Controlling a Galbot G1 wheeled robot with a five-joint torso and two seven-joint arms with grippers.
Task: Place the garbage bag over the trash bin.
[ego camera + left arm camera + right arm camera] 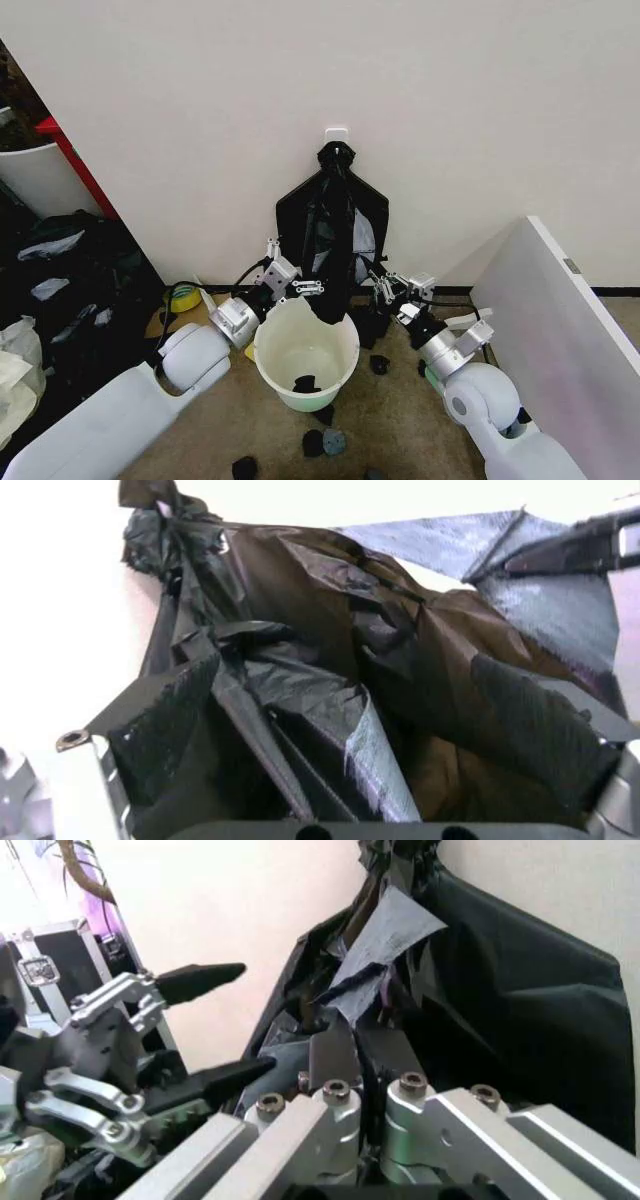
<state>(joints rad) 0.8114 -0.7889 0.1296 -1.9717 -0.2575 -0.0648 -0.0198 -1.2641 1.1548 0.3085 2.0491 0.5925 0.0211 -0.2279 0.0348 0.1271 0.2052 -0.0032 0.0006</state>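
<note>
The trash bin stands on the floor between the two arms, its mouth open upward. Just behind it, the black bags hang from a white hook on the wall, and their lower tip reaches down to the far rim of the bin. This placing seems made on purpose: a bag pulled down from the bundle would arrive right over the mouth.

The left hand is at the left lower edge of the hanging plastic, above the rim. Its fingers are spread; in the left wrist view the dark pads stand well apart with crinkled garbage bag between them, so it looks ready to pinch a layer, not yet pinching. The right hand is at the right lower edge. In its own view the fingers seem pressed together against the black film, but the plastic covers the tips, so whether it really holds a layer cannot be told.

Which sheet is one single bag is also hard to separate, because the layers overlap. Something small and dark lies at the bottom of the bin; its nature is not clear. More dark scraps lie on the floor in front.
</note>
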